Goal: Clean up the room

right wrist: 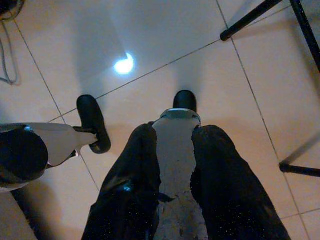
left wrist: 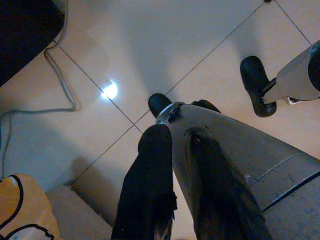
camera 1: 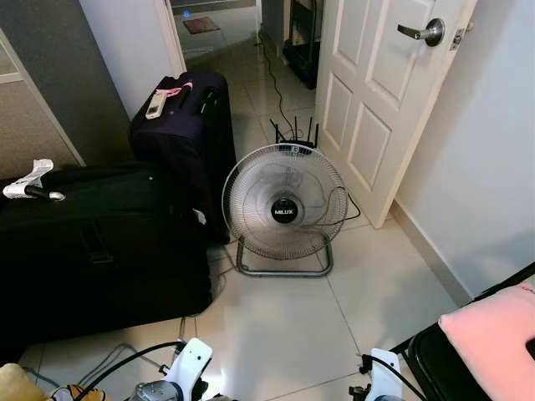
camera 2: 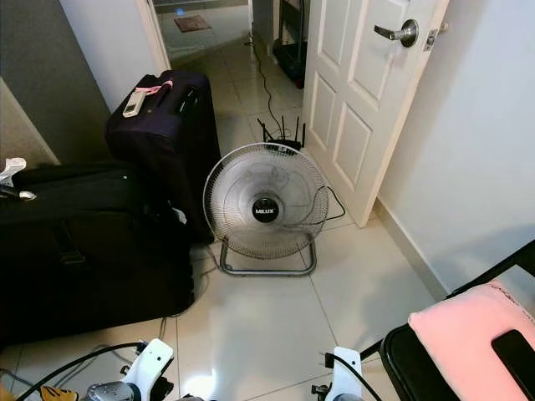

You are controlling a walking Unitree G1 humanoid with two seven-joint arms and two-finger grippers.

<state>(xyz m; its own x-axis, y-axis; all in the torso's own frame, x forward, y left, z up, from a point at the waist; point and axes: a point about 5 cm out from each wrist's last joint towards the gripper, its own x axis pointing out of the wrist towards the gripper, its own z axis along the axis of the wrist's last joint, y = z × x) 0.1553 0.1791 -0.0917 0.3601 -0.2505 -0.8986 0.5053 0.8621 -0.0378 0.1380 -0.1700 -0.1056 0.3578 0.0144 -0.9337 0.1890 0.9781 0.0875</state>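
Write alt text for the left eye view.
A round floor fan stands on pale tiles before a white door, with an upright dark suitcase and a large black suitcase to its left. A pink cushion sits at lower right.

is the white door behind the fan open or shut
Open. The white door is swung inward against the right wall, and tiled floor runs past its edge into the next room. The fan stands in front of it.

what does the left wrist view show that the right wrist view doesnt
Left wrist view: more of a grey cable looping over the tiles beside a black suitcase corner, and a yellow object. Right wrist view alone: thin black chair legs. Both: pale floor tiles with a light glare, the robot's own grippers, and each gripper's parted black fingers, holding nothing.
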